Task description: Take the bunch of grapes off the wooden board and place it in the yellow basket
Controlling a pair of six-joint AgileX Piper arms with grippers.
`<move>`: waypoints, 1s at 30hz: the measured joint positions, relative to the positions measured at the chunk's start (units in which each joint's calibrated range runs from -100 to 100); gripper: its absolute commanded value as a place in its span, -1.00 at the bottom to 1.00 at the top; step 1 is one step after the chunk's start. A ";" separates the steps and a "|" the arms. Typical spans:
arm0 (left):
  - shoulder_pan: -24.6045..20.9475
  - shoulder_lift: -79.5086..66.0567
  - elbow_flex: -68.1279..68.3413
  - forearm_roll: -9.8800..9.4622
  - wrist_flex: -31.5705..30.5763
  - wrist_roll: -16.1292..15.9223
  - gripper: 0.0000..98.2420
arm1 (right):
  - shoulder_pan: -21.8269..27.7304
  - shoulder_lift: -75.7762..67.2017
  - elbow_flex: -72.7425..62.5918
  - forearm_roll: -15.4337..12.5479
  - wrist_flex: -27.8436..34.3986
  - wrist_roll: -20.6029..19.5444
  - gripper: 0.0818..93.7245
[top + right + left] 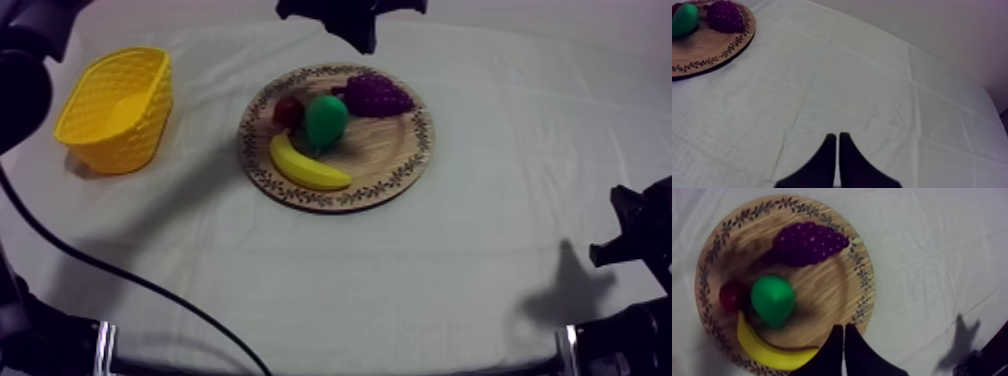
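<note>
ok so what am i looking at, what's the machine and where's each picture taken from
A robot's left arm and right arm stand at a cloth-covered table. One picture looks down from above; the other two come from cameras riding on each arm's wrist. On the round wooden board lie a bunch of grapes, a pear, a banana and a small red fruit; a yellow basket stands apart to its side. The left tool hangs above the board, the right tool over bare cloth. Both are shut, holding nothing.
</note>
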 measured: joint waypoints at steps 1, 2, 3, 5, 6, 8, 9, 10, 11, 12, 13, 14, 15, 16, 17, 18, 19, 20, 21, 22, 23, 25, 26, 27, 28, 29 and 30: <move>-0.04 0.85 -1.02 0.00 0.19 -1.02 -1.00 | 0.00 0.00 0.00 0.00 0.00 0.00 -0.99; -0.08 1.79 -2.37 0.02 0.30 -2.40 -1.00 | 0.00 0.00 0.00 0.00 0.00 0.00 -0.99; -0.17 2.81 -3.64 -0.08 0.38 -3.89 -1.00 | 0.00 0.00 0.00 0.00 0.00 0.00 -0.99; -0.25 4.44 -5.67 -0.10 0.53 -6.74 -1.00 | 0.00 0.00 0.00 0.00 0.00 0.00 -0.99; -0.35 5.30 -6.72 -0.22 0.53 -8.39 -1.00 | 0.00 0.00 0.00 0.00 0.00 0.00 -0.99; -0.38 6.64 -8.26 -0.43 0.57 -11.70 -0.99 | 0.00 0.00 0.00 0.00 0.00 0.00 -0.99; -0.44 7.26 -8.79 -0.55 0.57 -13.38 -0.97 | 0.00 0.00 0.00 0.00 0.00 0.00 -0.99; -0.50 7.67 -9.13 -0.60 0.49 -14.68 -0.95 | 0.00 0.00 0.00 0.00 0.00 0.00 -0.99; -0.53 8.08 -9.45 -0.67 0.39 -16.29 -0.92 | 0.00 0.00 0.00 0.00 0.00 0.00 -0.99; -0.57 8.58 -9.89 -0.67 0.50 -17.89 -0.90 | 0.00 0.00 0.00 0.00 0.00 0.00 -0.99; -0.57 8.93 -10.28 -0.67 0.36 -19.11 -0.87 | 0.00 0.00 0.00 0.00 0.00 0.00 -0.99; -0.57 9.20 -10.56 -0.67 0.36 -20.61 -0.85 | 0.00 0.00 0.00 0.00 0.00 0.00 -0.99; -0.57 9.54 -10.94 -0.67 0.36 -22.05 -0.82 | 0.00 0.00 0.00 0.00 0.00 0.00 -0.99; -0.57 9.86 -11.08 -0.73 0.28 -23.40 -0.78 | 0.00 0.00 0.00 0.00 0.00 0.00 -0.99; -0.57 10.08 -11.32 -0.86 0.38 -24.65 -0.73 | 0.00 0.00 0.00 0.00 0.00 0.00 -0.99; -0.57 10.27 -11.52 -0.97 0.38 -25.80 -0.67 | 0.00 0.00 0.00 0.00 0.00 0.00 -0.99; -0.53 10.42 -11.59 -0.97 0.31 -26.88 -0.60 | 0.00 0.00 0.00 0.00 0.00 0.00 -0.99; -0.53 10.50 -11.75 -0.97 0.31 -27.64 -0.53 | 0.00 0.00 0.00 0.00 0.00 0.00 -0.99; -0.53 10.56 -11.85 -0.92 0.31 -28.52 -0.46 | 0.00 0.00 0.00 0.00 0.00 0.00 -0.99; -0.49 10.69 -12.02 -0.85 0.31 -29.17 -0.38 | 0.00 0.00 0.00 0.00 0.00 0.00 -0.99; -0.49 10.69 -12.06 -0.81 0.28 -29.84 -0.29 | 0.00 0.00 0.00 0.00 0.00 0.00 -0.99; -0.52 10.77 -12.22 -0.81 0.29 -30.82 -0.13 | 0.00 0.00 0.00 0.00 0.00 -0.03 -0.99; -0.52 10.84 -12.28 -0.78 0.38 -31.16 -0.06 | 0.00 0.00 0.00 0.00 0.00 -0.03 -0.99; -0.52 10.90 -12.28 -0.65 0.36 -31.38 0.01 | 0.00 0.00 0.00 0.00 0.00 0.00 -0.99; -0.52 10.97 -12.28 -0.65 0.45 -31.55 0.08 | 0.00 0.00 0.00 0.00 0.00 -0.01 -0.99; -0.52 10.97 -12.28 -0.65 0.53 -31.77 0.15 | 0.00 0.00 0.00 0.00 0.00 -0.01 -0.99; -0.52 10.97 -12.28 -0.65 0.71 -31.91 0.22 | 0.00 0.00 0.00 0.00 0.00 -0.01 -0.99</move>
